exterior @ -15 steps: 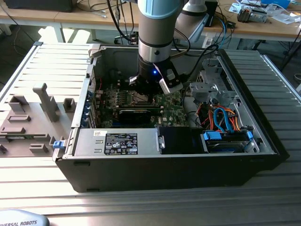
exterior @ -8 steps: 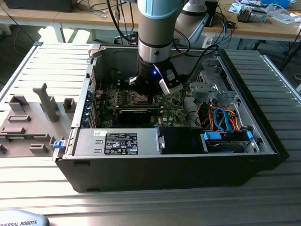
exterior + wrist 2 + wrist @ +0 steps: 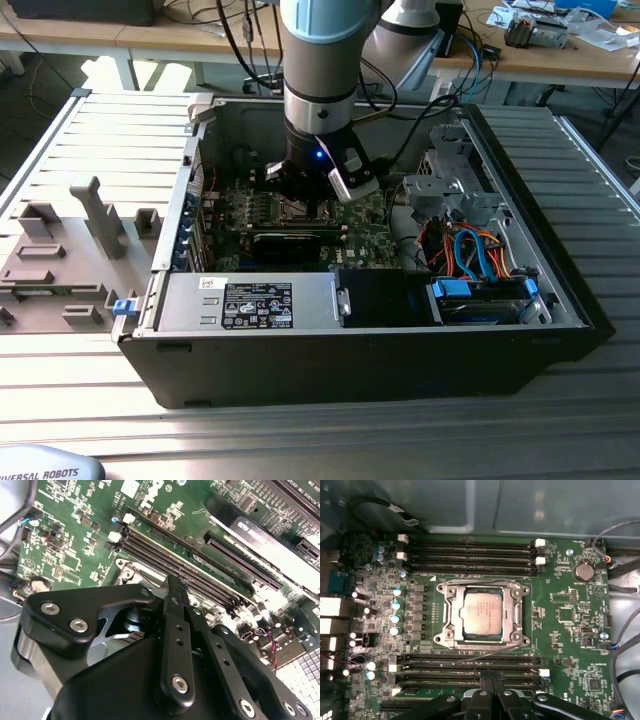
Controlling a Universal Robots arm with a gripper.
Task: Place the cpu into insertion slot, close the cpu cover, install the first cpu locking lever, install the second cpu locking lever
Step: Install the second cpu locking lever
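Observation:
In the first wrist view the cpu (image 3: pixel 482 612) lies flat in the insertion slot (image 3: pixel 522 639) on the green board, silver top up. The cpu cover (image 3: pixel 451 614) lies down around it as a metal frame. A thin locking lever (image 3: pixel 506 652) runs slanted along the socket's edge nearest the gripper, standing slightly off the frame. My gripper (image 3: pixel 492 680) hangs over the memory slots just beside that edge, its black fingers pressed together with nothing seen between them. The second wrist view shows the gripper (image 3: pixel 176 582) shut above the black slots. In the exterior view the gripper (image 3: pixel 300 198) is low inside the open case.
Long black memory slots (image 3: pixel 470 550) flank the socket on two sides. A black card (image 3: pixel 290 243), a silver power supply (image 3: pixel 250 300), orange and blue cables (image 3: pixel 470 250) and a drive cage (image 3: pixel 450 185) crowd the case. Grey fixtures (image 3: pixel 90 215) stand on the exterior view's left.

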